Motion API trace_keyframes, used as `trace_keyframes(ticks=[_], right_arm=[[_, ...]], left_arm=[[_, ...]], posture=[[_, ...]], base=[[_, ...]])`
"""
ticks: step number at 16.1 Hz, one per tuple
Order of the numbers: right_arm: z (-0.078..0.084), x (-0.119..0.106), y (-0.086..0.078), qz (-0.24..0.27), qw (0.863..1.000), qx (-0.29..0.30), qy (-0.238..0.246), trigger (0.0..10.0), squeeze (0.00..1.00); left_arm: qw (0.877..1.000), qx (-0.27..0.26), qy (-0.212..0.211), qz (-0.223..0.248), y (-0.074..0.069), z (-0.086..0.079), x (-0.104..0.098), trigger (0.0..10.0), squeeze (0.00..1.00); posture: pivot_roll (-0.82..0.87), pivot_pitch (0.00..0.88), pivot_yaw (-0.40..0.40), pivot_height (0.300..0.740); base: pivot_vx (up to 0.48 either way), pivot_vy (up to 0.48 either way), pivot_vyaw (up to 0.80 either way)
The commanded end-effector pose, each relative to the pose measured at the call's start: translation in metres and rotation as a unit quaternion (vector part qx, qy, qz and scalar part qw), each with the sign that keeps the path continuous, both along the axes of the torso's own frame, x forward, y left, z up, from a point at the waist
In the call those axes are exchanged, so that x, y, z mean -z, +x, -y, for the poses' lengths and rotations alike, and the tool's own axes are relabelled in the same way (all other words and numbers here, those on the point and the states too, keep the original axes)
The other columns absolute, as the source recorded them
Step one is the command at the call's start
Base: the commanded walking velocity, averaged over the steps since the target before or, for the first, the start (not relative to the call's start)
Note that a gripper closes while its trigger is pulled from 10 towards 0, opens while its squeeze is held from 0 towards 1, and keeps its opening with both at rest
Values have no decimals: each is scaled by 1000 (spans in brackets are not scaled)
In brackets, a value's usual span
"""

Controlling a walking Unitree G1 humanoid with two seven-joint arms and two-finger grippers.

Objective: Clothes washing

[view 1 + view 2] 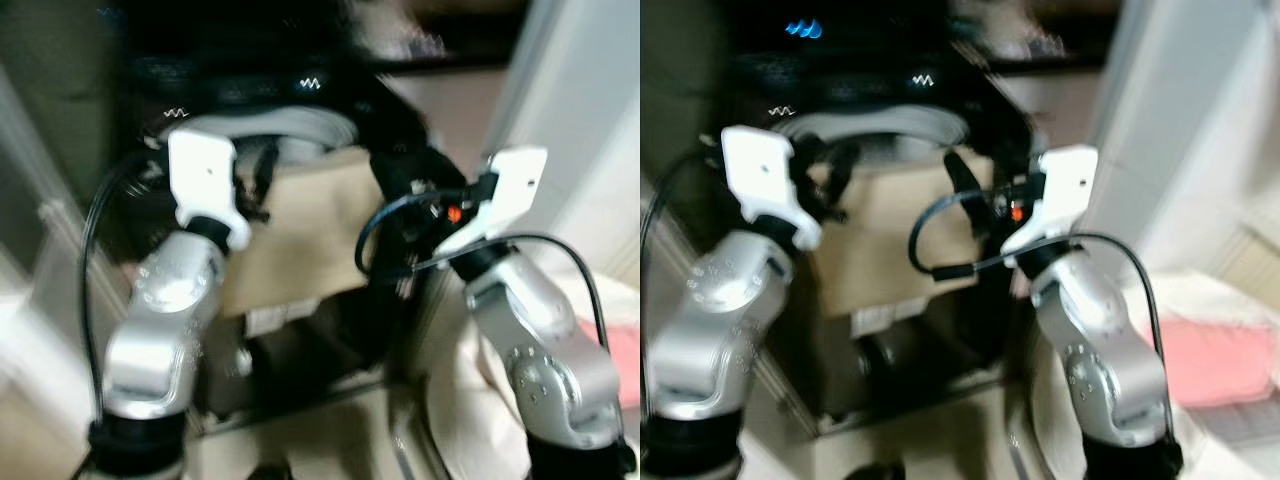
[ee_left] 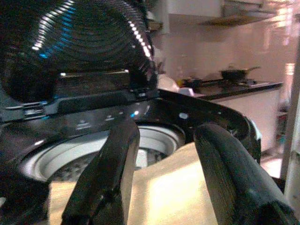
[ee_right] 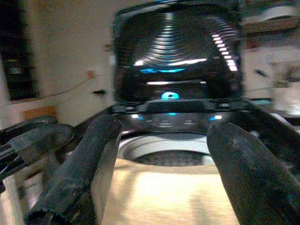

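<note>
1. Tan cloth (image 1: pixel 310 235) spans the open washing machine (image 2: pixel 197 110); it lies over the drum (image 2: pixel 154 140).
2. Left gripper (image 2: pixel 164 173) and right gripper (image 3: pixel 173 173) straddle it, fingers spread.
3. Likely soft, light, limp; pinch near an edge.

one top-load washer (image 2: pixel 197 110) with lid up, one tan cloth (image 1: pixel 300 235), two grippers, left (image 2: pixel 161 154), right (image 3: pixel 161 159), one pink cloth (image 1: pixel 1210 360)

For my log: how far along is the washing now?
Done: the washer lid stands open. In hand: both pincers, left and right, are open over a tan cloth that lies across the drum rim. Left: dropping it inside and closing the lid.
</note>
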State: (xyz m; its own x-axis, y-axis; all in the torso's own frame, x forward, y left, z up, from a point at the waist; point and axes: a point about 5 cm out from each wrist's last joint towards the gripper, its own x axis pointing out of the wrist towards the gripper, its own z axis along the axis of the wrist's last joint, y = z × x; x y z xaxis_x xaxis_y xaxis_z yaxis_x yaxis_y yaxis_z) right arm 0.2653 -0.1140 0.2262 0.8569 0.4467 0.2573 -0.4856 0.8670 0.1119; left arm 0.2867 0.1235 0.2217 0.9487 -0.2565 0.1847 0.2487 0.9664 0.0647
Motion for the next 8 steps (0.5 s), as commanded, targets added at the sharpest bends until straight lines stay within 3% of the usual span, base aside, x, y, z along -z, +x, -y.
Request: trace_keyframes(ticks=[1,3,5,6,8], right_arm=[[-1,1,0,0,1000,-5,3,10000,0],[1,14,2,-42,998,14,35,10000,0],[3,28,2,-63,997,22,26,10000,0],[6,40,1,-93,994,34,35,10000,0],[10,46,0,-105,993,43,30,10000,0]], left_arm=[[1000,-2,9,3,0,0,-1,10000,0],[1000,-17,7,-3,0,-4,3,10000,0],[999,-30,-13,-36,0,-10,19,10000,0],[998,-24,37,-46,-3,-9,30,10000,0],[997,-19,45,-67,-6,-13,40,10000,0]], posture=[[-35,0,24,740],[-25,0,18,740],[-20,0,10,740],[-17,0,8,740],[-18,0,24,740]], base=[[0,-480,800],[0,-390,0],[0,0,0],[0,0,0],[0,0,0]])
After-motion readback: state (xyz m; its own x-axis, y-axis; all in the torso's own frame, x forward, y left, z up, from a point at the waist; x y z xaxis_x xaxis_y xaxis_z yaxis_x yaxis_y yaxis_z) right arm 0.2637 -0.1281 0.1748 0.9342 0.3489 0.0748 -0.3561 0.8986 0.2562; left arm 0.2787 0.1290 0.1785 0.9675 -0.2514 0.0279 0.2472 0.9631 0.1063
